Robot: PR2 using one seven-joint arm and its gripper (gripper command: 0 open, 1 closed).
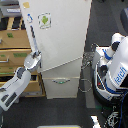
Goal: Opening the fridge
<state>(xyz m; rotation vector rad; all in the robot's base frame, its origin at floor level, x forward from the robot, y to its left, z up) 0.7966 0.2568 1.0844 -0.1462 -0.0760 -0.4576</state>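
The tall white fridge stands in the middle of the exterior view, with a small green-white sticker on its large upper door. A lower drawer with a curved metal handle sits beneath the door. The door's bottom edge slants against the drawer top, so the door looks swung slightly ajar on its left side. My arm reaches in from the lower left. My gripper is at the door's left edge, closed around the lower end of the vertical door handle.
A tan wooden drawer cabinet stands right beside the fridge on the exterior view's left, behind my forearm. A white-and-blue robot body with loose cables fills the exterior view's right. The floor is dark.
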